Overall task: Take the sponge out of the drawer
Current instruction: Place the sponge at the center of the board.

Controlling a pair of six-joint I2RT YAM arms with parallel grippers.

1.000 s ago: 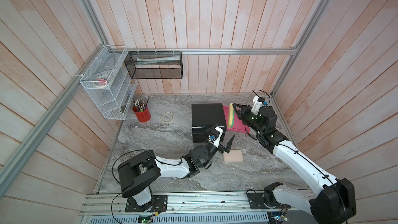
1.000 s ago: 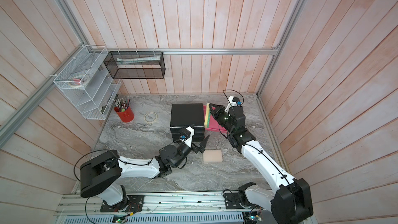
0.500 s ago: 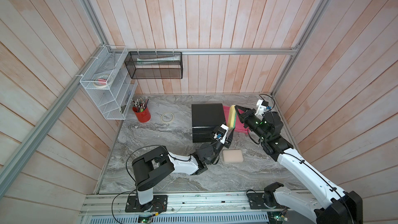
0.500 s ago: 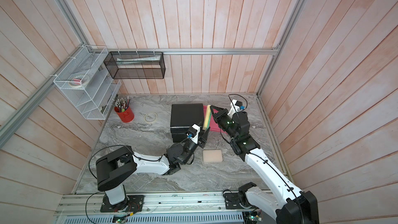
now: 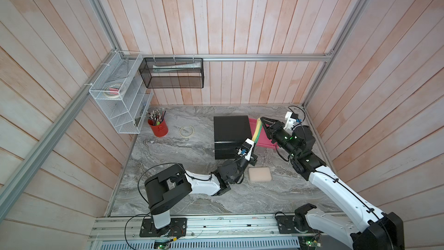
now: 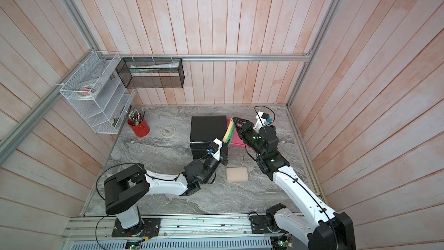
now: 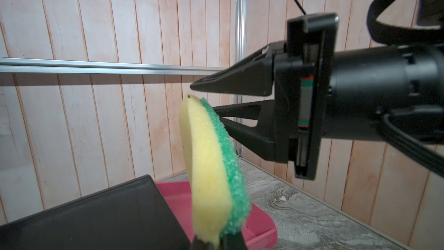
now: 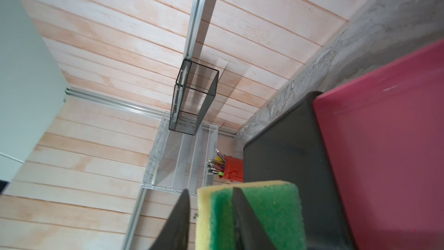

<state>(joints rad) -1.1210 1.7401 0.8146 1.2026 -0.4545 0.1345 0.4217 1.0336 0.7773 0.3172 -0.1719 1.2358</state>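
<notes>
L arm stretches fwd, wrist tipped up, L gripper (image 7: 217,240) clamped on the lower end of the sponge (image 7: 209,164). R arm is level and pointing at it, R gripper (image 8: 209,191) jaws parted. One sec ago R pinched the sponge while L gaped. Sponge stands near upright over the drawer (image 5: 262,141), top corner between R's slack jaws.

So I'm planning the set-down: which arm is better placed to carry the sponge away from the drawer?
Probably left. The left fingers are shut on the lower end of the sponge, holding it nearly upright by the pink drawer; the right fingers stand apart at its top, not pinching it.
</notes>
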